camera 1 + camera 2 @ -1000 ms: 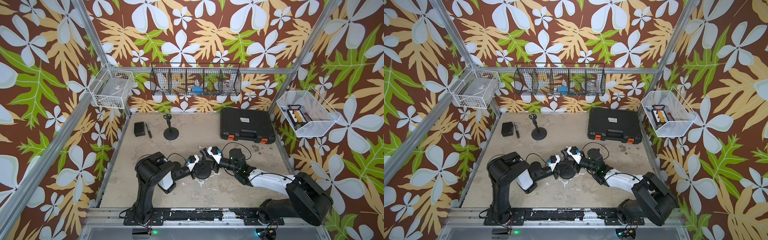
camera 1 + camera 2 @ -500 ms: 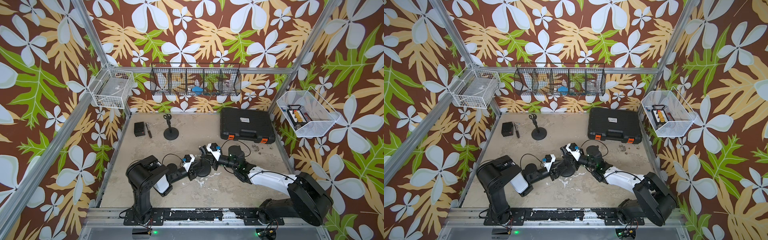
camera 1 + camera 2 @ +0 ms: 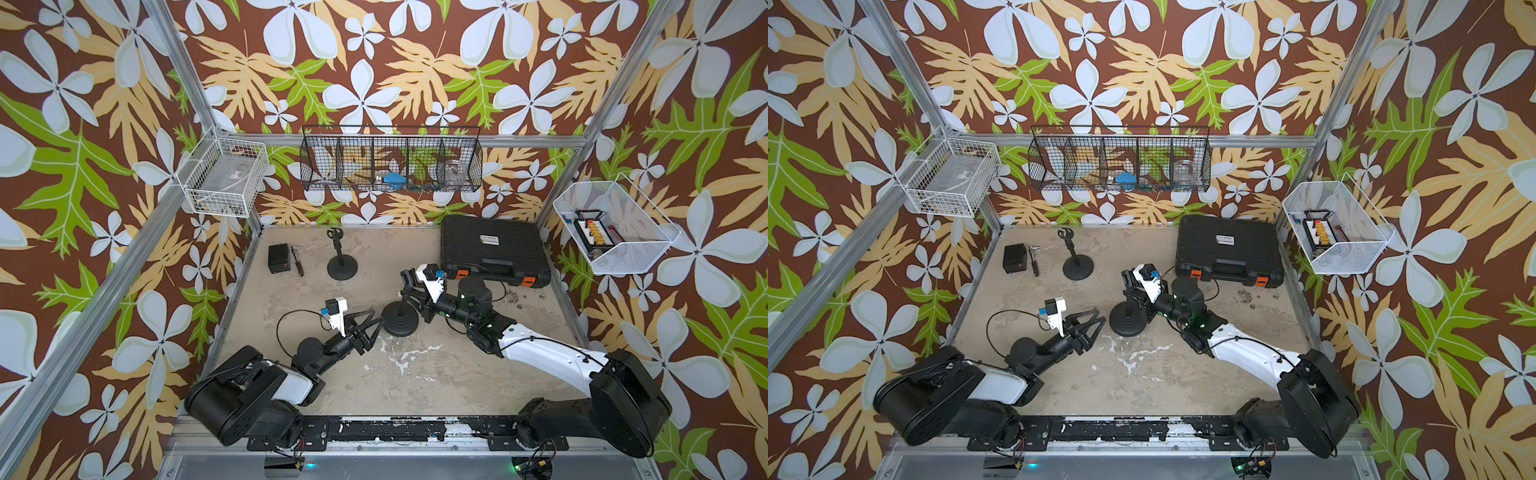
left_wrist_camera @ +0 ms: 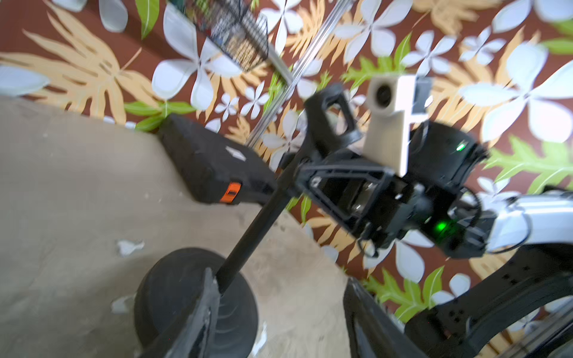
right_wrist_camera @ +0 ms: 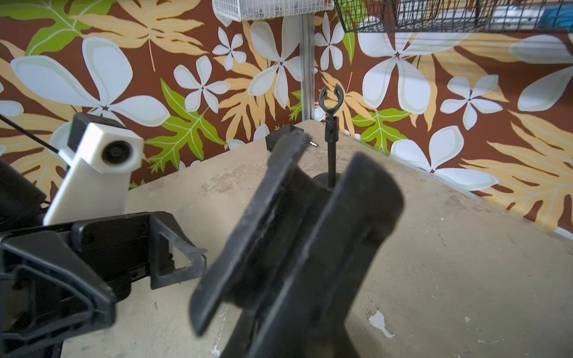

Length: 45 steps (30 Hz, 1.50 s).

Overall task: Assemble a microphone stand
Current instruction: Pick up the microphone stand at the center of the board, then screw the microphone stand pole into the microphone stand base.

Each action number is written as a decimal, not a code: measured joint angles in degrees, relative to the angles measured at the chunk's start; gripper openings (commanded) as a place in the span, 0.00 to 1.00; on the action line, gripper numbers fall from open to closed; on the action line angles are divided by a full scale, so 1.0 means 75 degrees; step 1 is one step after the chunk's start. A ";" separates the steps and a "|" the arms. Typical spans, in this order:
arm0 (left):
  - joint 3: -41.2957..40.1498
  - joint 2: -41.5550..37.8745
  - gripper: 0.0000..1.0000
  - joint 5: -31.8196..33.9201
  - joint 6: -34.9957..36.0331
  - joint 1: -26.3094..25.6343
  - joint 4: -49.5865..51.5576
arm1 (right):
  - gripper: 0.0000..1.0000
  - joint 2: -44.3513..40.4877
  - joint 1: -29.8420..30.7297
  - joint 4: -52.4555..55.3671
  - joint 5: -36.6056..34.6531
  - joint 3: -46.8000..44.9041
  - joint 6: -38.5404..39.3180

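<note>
Near centre, the pole (image 4: 257,229) is standing in the base (image 3: 400,322), with the right gripper (image 3: 409,289) clamping its upper end. The left gripper (image 3: 374,324) is hanging apart at the base's 9 o'clock. Tightening is probably remaining; the pole's top is hidden. Another stand (image 3: 342,266) is sitting at 11 o'clock.

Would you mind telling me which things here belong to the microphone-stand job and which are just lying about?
In the job: round base, pole and clip of the centre stand; right gripper shut on the pole; left gripper open beside the base.

Lying about: second stand at the back, small black box, hand tool beside it, black case, wire baskets on the walls.
</note>
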State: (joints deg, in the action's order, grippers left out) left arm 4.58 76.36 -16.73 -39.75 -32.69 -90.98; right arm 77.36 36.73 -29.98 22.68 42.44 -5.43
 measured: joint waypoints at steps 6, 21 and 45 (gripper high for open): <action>0.0915 -0.2923 0.84 0.0670 -0.0303 0.0035 0.3654 | 0.00 -0.0102 0.0003 0.0431 0.0017 0.0367 -0.0108; 0.1801 -0.5001 0.91 0.0393 -0.0886 0.1827 0.9008 | 0.00 -0.0452 0.0017 0.1498 0.0256 0.1582 0.0026; 0.2028 -0.3214 0.88 -0.3410 -0.2844 0.2565 0.7950 | 0.00 -0.0463 0.0160 0.2110 0.0577 0.2314 0.0178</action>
State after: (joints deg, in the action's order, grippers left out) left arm 19.79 52.25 -42.30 -61.08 -13.45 -31.35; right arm 73.89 37.93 -14.15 27.00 59.79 -4.10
